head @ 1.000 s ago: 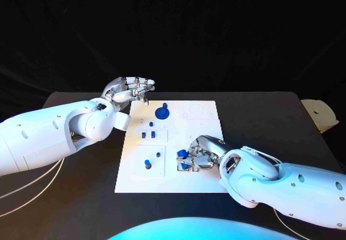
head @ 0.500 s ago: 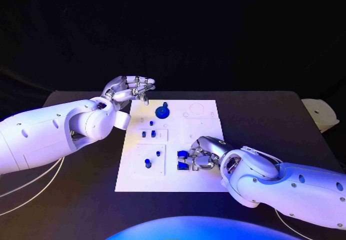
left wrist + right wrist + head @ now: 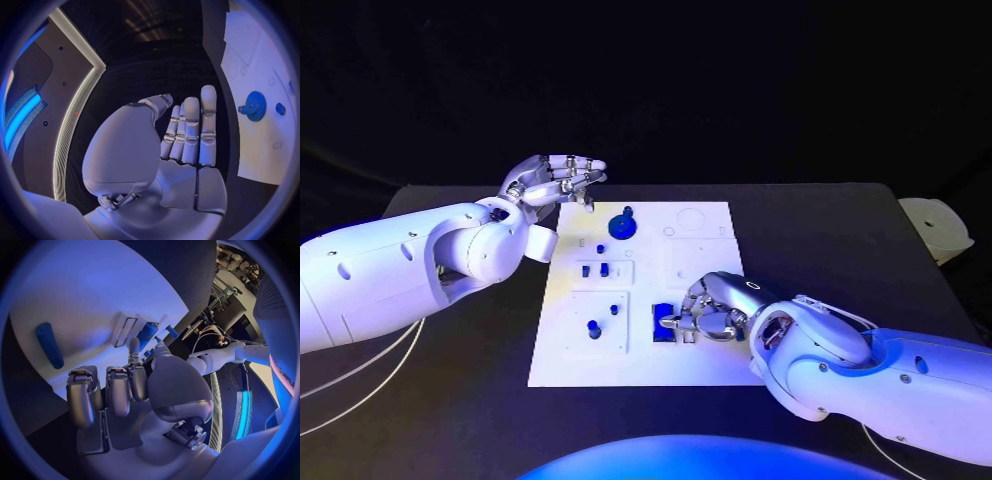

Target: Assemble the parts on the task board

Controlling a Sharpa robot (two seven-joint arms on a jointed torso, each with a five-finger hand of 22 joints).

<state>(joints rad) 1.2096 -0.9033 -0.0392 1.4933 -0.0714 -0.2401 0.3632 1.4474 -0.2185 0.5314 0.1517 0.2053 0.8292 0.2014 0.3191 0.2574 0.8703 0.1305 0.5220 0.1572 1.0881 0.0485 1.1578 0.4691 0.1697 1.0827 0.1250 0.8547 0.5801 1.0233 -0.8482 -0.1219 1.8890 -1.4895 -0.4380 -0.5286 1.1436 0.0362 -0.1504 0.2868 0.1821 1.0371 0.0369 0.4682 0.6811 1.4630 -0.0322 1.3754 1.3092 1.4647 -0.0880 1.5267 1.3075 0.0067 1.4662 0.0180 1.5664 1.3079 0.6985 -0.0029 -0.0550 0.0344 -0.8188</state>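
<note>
Blue plastic parts are spread over the white task board (image 3: 639,350) in the middle of the black table (image 3: 848,230): a gear (image 3: 623,226) stands near the far edge, small pegs (image 3: 594,270) sit at mid-board, and a blue block (image 3: 664,320) lies at the near right. The right hand (image 3: 711,312) is lowered over that block, fingers curled beside it; whether it is actually pinched cannot be told. The left hand (image 3: 557,180) is held above the board's far left corner, fingers straight and pressed together, holding nothing. The parts are judged light, rigid and smooth, so slippery; the block is best taken by its flat opposite sides.
</note>
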